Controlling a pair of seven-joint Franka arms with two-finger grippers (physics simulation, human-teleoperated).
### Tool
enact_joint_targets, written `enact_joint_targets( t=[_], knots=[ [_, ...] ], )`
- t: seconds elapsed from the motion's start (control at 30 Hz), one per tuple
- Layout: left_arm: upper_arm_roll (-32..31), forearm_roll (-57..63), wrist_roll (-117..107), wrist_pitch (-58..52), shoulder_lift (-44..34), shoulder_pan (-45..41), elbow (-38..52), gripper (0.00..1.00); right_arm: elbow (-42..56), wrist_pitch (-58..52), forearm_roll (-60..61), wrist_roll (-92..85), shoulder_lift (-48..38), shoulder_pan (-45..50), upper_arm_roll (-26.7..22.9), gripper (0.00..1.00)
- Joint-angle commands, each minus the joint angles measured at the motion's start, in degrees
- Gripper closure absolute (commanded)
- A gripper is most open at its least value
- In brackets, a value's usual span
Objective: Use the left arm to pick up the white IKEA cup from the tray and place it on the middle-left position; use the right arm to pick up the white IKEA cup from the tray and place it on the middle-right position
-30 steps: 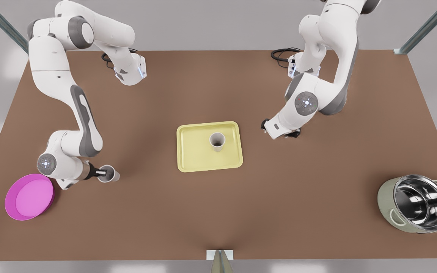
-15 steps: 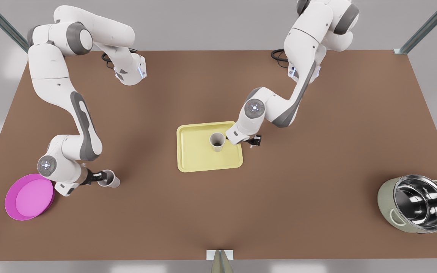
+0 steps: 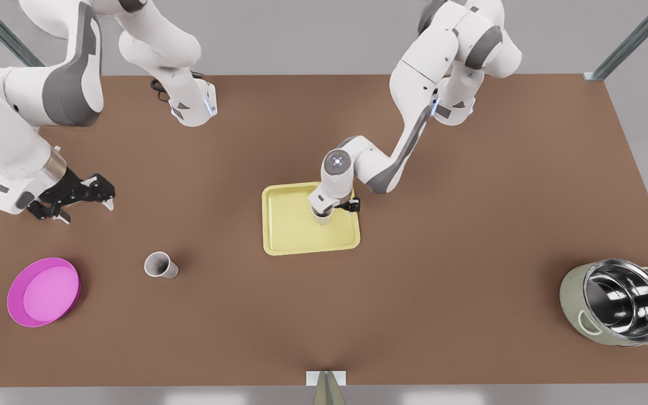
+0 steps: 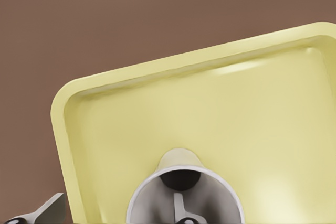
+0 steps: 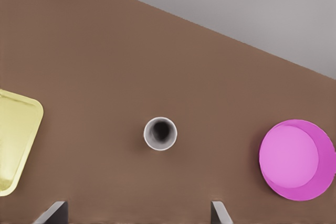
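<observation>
One white cup (image 3: pixel 320 219) stands upright on the pale yellow tray (image 3: pixel 290 225). My left gripper (image 3: pixel 327 211) is down over it and open. In the left wrist view one finger is inside the cup (image 4: pixel 152 199) and the other is outside its wall, beyond the tray's edge; the left gripper (image 4: pixel 116 212) hides part of the rim. A second white cup (image 3: pixel 159 264) stands upright on the brown table toward the front view's left. My right gripper (image 3: pixel 88 211) hangs open, raised above and behind this cup (image 5: pixel 160 133), apart from it.
A round pink dish (image 3: pixel 44 291) lies near the front view's left edge, beside the second cup. A steel pot (image 3: pixel 616 304) sits at the front view's right. The right wrist view shows the pink dish (image 5: pixel 296 159) and a corner of the tray (image 5: pixel 13 145).
My right gripper let go of the cup on the table and rose up and back from it. My left gripper swung over the tray and came down onto the cup there.
</observation>
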Motion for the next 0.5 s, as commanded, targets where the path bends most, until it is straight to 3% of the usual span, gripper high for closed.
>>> enact_joint_targets(
  t=[0.0,0.07,0.1,0.17,0.23,0.4,0.47],
  knots=[
    [0.0,0.1,-12.7,4.9,1.0,-0.2,0.2,0.0,-2.9,-8.6,-2.0,4.2,-3.3,1.8,-3.4,0.0],
    [0.0,0.1,-12.8,6.5,1.7,-0.5,0.2,0.0,-2.7,-8.8,0.0,3.8,-2.4,1.1,-3.9,0.0],
    [0.1,-0.2,-12.8,6.5,1.7,-0.5,0.3,0.15,-2.5,-8.6,0.1,3.7,-1.7,0.6,-3.9,0.0],
    [0.1,-0.3,-13.3,6.4,1.6,-0.4,0.5,0.58,-2.3,-8.5,0.0,3.6,-1.5,0.8,-3.9,0.0],
    [0.2,-0.4,-13.7,6.4,1.3,-0.3,0.6,0.73,-2.2,-8.5,0.0,3.7,-0.8,0.9,-3.8,0.0],
    [0.2,-0.6,-15.3,6.2,1.2,-0.4,1.3,0.86,-2.2,-8.9,0.0,3.4,-0.7,0.6,-3.8,0.0],
    [0.2,-0.5,-15.3,5.7,0.8,-0.4,1.4,0.86,-2.3,-8.9,0.0,3.4,-0.7,0.6,-3.8,0.0]
  ],
)
